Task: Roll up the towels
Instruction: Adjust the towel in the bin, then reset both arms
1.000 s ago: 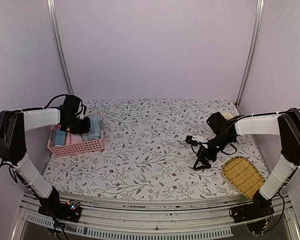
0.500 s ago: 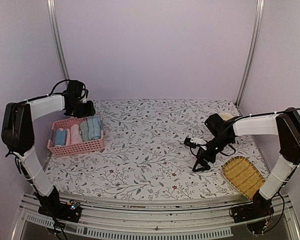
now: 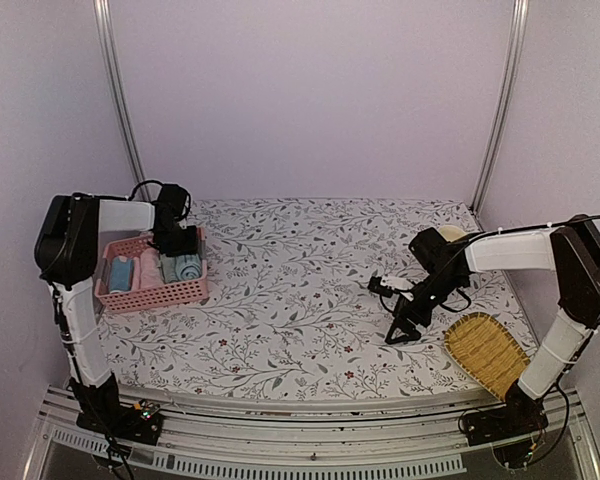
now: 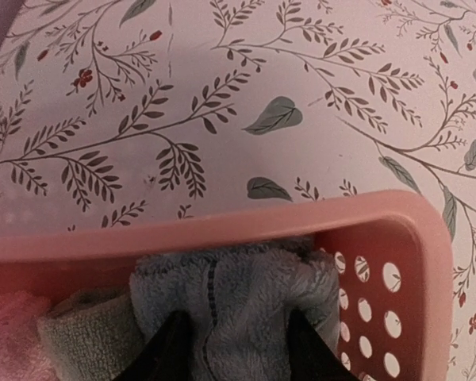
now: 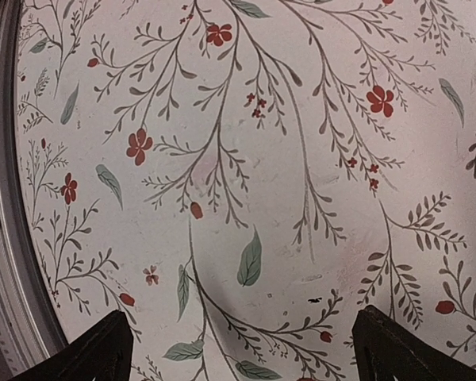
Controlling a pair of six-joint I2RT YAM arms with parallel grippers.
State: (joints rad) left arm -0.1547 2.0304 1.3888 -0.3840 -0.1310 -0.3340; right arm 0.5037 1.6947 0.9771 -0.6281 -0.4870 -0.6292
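Observation:
A pink basket [image 3: 150,297] at the left holds several rolled towels. My left gripper [image 3: 180,245] is at the basket's far right corner. In the left wrist view its jaws [image 4: 236,353] are part open around the end of a rolled blue towel [image 4: 238,294] that lies inside the basket rim [image 4: 222,230]. A grey-green towel [image 4: 79,333] and a pink towel [image 4: 8,333] lie beside it. My right gripper [image 3: 402,325] is open and empty, low over the bare flowered tablecloth at the right. The right wrist view [image 5: 238,349] shows only cloth between its fingers.
A woven yellow tray [image 3: 485,350] lies at the near right edge. A cream-coloured thing [image 3: 458,232] shows behind my right arm. Metal posts stand at the back corners.
My left gripper went from over the basket to behind it, then came back down onto the blue towel at the far right corner. The right gripper shifted only slightly.

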